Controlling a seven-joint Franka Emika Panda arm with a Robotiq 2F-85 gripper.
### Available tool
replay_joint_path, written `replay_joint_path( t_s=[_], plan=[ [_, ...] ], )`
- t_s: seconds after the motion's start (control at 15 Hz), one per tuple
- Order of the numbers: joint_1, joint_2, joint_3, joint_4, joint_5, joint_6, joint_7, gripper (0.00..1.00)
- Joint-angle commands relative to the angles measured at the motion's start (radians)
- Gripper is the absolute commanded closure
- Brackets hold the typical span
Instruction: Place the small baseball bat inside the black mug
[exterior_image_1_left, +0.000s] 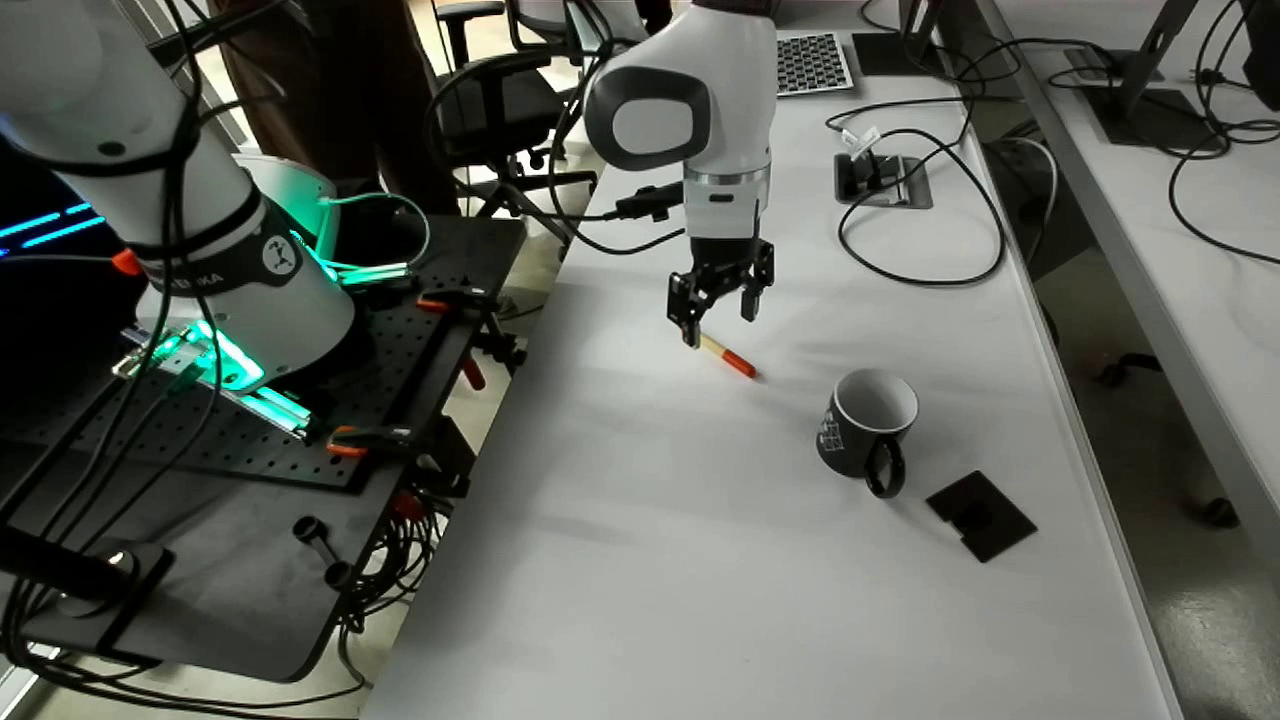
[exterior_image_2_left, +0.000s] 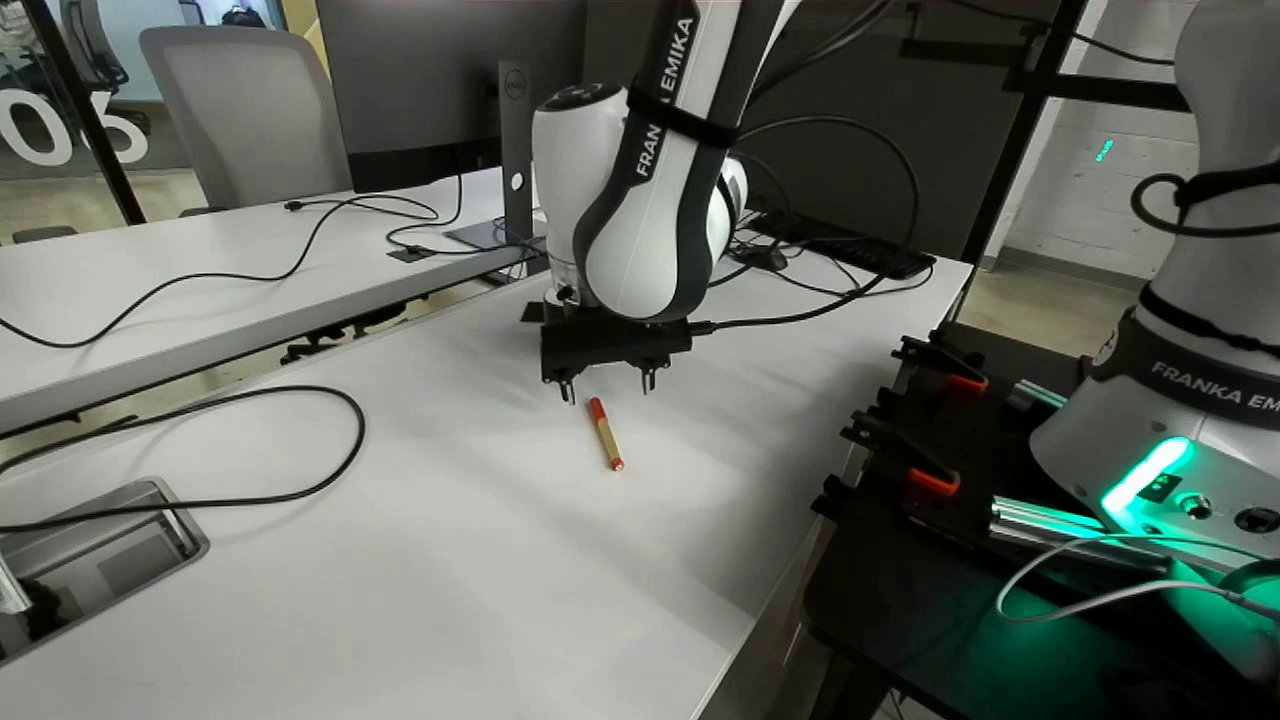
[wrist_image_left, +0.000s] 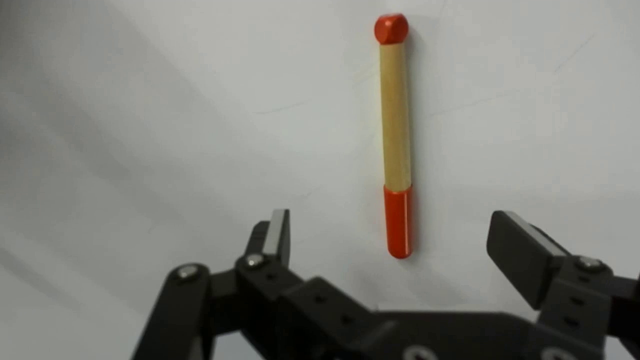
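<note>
White table (exterior_image_1_left: 620, 580) is bearing the bat (wrist_image_left: 396, 135), pointing to wrist-view twelve o'clock. Your gripper (wrist_image_left: 391, 235) is hovering spread; you should be straddling mid-bat before closing.

The bat (wrist_image_left: 396, 135) is red and tan, the mug (exterior_image_1_left: 857, 436) black.

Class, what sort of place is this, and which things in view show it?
Probably an office used as a robotics lab: a large flat black monitor, a grey wide-backed chair and a white-and-black jointed robot arm.
</note>
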Motion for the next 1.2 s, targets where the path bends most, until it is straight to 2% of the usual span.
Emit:
replay_joint_path(
  t_s=[0.0, 0.47, 0.53, 0.8, 1.13],
  plan=[
    [-0.027, 0.034, 0.001, 0.052, -0.053, -0.025, 0.045, 0.00],
    [-0.095, 0.066, 0.052, 0.109, -0.072, -0.054, 0.035, 0.00],
    [-0.081, 0.044, 0.044, 0.074, -0.079, -0.029, 0.044, 0.00],
    [-0.099, 0.055, 0.057, 0.088, -0.081, -0.032, 0.044, 0.00],
    [-0.190, 0.071, 0.155, 0.099, -0.061, 0.029, -0.011, 0.00]
  ],
)
